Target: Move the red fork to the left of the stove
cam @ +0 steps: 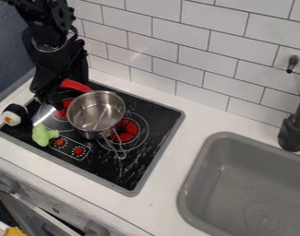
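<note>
The black gripper [56,97] hangs low over the back left part of the stove [153,138]. Close beside it, on its right, a red piece [75,85] shows behind the pot's rim; it looks like part of the red fork, though its tines cannot be made out. The arm and gripper cover some of the area around it. Whether the gripper touches the red piece is unclear.
A silver pot [96,113] stands on the stove, handle toward the front. Green broccoli [44,134] lies at the stove's front left, and a sushi-like toy [15,115] sits at its left edge. A grey sink [250,184] is at right; a tiled wall is behind.
</note>
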You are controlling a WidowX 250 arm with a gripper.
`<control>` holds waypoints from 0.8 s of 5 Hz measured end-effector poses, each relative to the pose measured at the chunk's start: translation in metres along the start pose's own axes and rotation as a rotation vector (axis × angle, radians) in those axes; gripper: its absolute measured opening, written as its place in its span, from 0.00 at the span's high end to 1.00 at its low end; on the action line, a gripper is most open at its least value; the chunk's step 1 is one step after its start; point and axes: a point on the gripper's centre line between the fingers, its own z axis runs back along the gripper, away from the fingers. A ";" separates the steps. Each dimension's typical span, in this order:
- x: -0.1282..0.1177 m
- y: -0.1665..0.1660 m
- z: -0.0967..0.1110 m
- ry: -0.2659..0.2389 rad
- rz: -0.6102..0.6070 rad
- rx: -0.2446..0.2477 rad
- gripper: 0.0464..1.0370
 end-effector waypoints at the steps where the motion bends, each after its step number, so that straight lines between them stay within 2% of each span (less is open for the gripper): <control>1: -0.004 0.005 -0.008 0.019 0.005 0.035 0.04; 4: 0.040 -0.033 -0.028 0.001 0.153 0.101 0.04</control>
